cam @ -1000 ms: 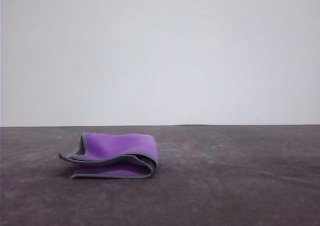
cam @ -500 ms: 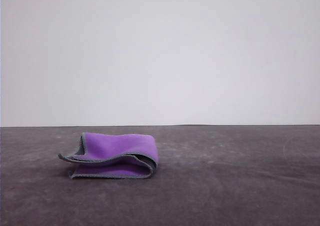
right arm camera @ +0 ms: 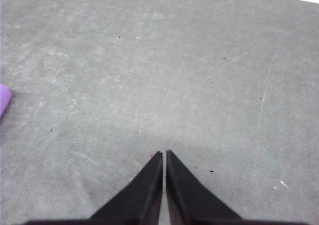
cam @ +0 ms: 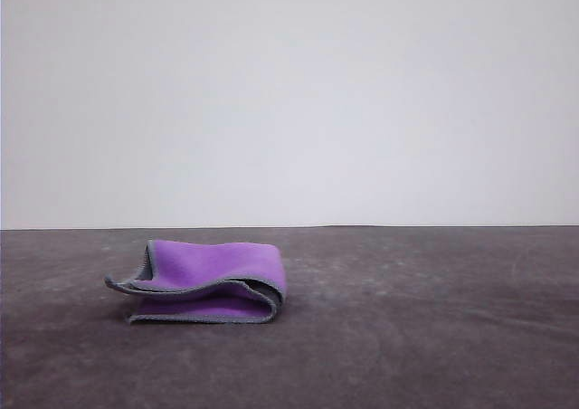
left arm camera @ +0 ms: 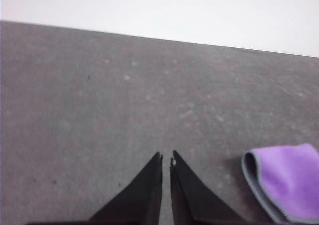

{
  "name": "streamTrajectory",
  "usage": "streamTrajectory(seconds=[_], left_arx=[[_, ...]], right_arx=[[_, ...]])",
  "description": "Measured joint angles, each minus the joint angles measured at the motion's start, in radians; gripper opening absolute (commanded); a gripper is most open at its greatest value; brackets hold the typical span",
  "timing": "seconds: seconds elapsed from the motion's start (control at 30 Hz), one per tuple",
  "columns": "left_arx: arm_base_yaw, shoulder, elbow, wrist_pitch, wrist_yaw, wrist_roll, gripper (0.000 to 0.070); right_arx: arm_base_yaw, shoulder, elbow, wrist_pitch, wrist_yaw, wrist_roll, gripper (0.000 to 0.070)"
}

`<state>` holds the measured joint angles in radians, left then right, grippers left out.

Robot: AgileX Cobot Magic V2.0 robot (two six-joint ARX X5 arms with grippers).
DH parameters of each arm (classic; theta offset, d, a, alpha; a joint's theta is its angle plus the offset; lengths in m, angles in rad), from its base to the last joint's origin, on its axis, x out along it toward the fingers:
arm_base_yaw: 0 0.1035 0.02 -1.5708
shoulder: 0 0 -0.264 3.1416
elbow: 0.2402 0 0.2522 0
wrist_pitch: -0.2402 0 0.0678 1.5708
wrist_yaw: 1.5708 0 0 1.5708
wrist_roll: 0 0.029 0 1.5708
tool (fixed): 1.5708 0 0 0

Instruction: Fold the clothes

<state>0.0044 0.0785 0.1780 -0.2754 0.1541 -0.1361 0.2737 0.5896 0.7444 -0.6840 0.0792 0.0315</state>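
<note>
The clothes are one small purple cloth with grey edging, lying folded over on itself on the dark grey table, left of centre in the front view. One rounded folded end of the clothes also lies in the left wrist view, off to one side of my left gripper. That gripper is shut, holds nothing and hangs over bare table. A sliver of purple clothes sits at the edge of the right wrist view. My right gripper is shut too, empty, well away from the cloth.
The table's far edge meets a plain white wall. Faint scratches and specks mark the tabletop in the right wrist view.
</note>
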Motion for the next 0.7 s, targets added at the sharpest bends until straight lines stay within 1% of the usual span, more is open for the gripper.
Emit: streamTrajectory(seconds=[0.13, 0.27, 0.33, 0.43, 0.57, 0.7], left_arx=[[0.000, -0.075, -0.086, 0.023, -0.001, -0.023, 0.0016], [0.000, -0.073, -0.122, 0.045, -0.027, -0.029, 0.0016], [-0.006, -0.072, -0.142, 0.091, -0.036, -0.034, 0.0016], [-0.027, -0.074, -0.146, 0.103, -0.064, -0.033, 0.0016], [-0.031, -0.074, -0.146, 0.095, -0.125, -0.033, 0.0016], [-0.029, -0.074, -0.146, 0.095, -0.130, -0.027, 0.0016]], right_arx=[[0.000, 0.000, 0.000, 0.000, 0.000, 0.000, 0.0005], [0.000, 0.000, 0.000, 0.000, 0.000, 0.000, 0.0006], [0.000, 0.000, 0.000, 0.003, 0.000, 0.000, 0.0006], [0.000, 0.000, 0.000, 0.011, 0.000, 0.000, 0.0005], [0.000, 0.000, 0.000, 0.018, 0.000, 0.000, 0.0006], [0.000, 0.000, 0.000, 0.022, 0.000, 0.000, 0.0005]])
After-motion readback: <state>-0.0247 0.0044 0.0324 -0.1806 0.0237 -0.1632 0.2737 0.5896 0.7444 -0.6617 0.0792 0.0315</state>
